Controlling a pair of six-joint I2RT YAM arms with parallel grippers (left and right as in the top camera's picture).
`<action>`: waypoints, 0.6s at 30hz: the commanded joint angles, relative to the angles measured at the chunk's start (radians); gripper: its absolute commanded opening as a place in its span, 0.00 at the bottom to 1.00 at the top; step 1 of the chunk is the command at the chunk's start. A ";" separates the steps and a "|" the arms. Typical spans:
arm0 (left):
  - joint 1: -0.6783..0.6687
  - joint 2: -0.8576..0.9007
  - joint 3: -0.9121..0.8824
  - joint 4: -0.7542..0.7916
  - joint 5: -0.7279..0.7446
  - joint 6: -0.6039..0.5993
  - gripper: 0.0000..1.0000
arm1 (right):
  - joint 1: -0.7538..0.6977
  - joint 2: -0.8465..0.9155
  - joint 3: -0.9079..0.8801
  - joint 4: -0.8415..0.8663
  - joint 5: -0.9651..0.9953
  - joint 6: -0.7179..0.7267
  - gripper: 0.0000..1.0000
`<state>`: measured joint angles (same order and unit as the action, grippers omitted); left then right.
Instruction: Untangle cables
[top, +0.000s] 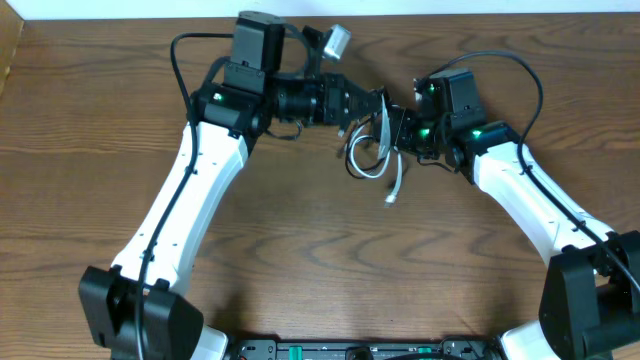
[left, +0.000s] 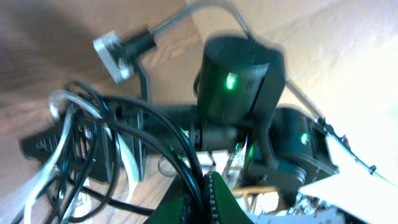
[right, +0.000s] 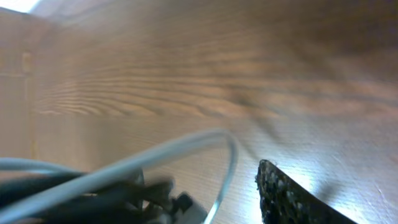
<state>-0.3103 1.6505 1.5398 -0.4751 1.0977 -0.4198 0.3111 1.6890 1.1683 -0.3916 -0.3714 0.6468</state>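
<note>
Table (top: 320, 270) brown, wavy wood grain. White cable (top: 396, 182) and black cable (top: 349, 160) at 12 o'clock. Arm links (top: 195, 195) white, joints (top: 300, 100) black, green lights (top: 478, 133).

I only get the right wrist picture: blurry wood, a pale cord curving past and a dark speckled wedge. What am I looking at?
Observer: The wedge is one finger of the right gripper. From above, its arm reaches in from the right to a small tangle in the upper middle of the table.
Visitor: Is the pale cord all there is?
Observer: No. The white cable is looped with a black cable; the white one's plug end trails toward the near edge.
Visitor: Is the other arm there too?
Observer: Yes. The left gripper is shut at the tangle's upper left.
</note>
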 joint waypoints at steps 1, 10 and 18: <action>0.077 -0.020 0.018 0.072 0.135 -0.107 0.07 | -0.027 0.032 0.000 -0.073 0.166 0.012 0.52; 0.286 -0.020 0.018 0.088 0.159 -0.093 0.08 | -0.058 0.032 0.000 -0.257 0.225 -0.151 0.49; 0.214 -0.008 0.002 -0.226 -0.043 0.170 0.07 | -0.057 0.016 0.001 -0.255 0.140 -0.182 0.08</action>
<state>-0.0540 1.6550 1.5379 -0.5991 1.1950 -0.4133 0.2626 1.7123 1.1694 -0.6445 -0.2142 0.4873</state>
